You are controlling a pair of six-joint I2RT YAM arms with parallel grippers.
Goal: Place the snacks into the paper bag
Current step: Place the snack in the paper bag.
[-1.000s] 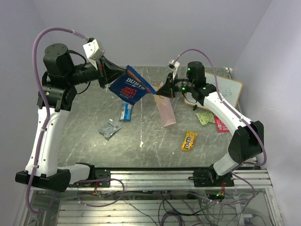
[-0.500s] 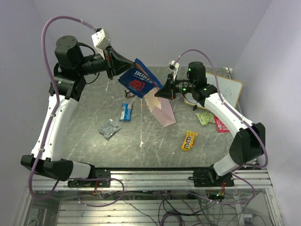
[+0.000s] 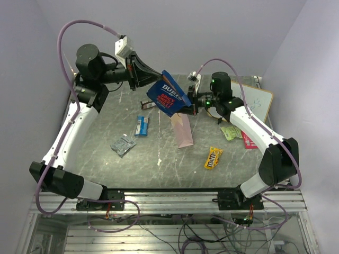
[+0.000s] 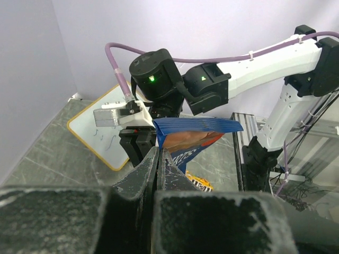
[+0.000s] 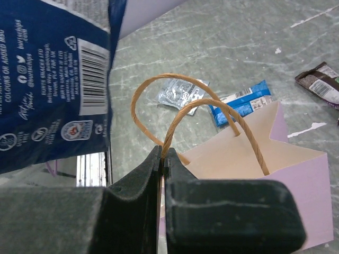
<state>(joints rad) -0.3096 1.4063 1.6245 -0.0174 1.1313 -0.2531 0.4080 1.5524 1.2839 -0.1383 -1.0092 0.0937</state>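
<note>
- Left fingers (image 3: 149,75): pressed together on the top edge of the dark blue chip bag (image 3: 169,99), which hangs in the air over the far middle of the desk (image 3: 100,127). In the left wrist view the fingers (image 4: 145,172) meet on the packet (image 4: 193,138) with no gap showing.
- Right fingers (image 3: 192,103): clamped on a handle of the paper bag (image 3: 181,130), above the rim. In the right wrist view the fingers (image 5: 140,185) are closed on the handle.
- Paper bag (image 5: 254,159): mouth open, both thin handles (image 5: 185,100) arching upward. Whether its base rests on the desk cannot be told.
- Chip bag (image 5: 47,90): outside the paper bag, just beside and above its mouth, its lower corner near the right fingers.
- Snacks lying on the desk:
  - brown bar (image 3: 149,104), behind the chip bag;
  - blue-white packet (image 3: 141,126) and silver-grey packet (image 3: 123,144), left of the paper bag;
  - yellow M&M's packet (image 3: 213,157), to its near right;
  - light green packet (image 3: 231,132) and pink-red packet (image 3: 249,140), beside the right arm.
- White scribbled board (image 3: 255,100): at the far right corner.
</note>
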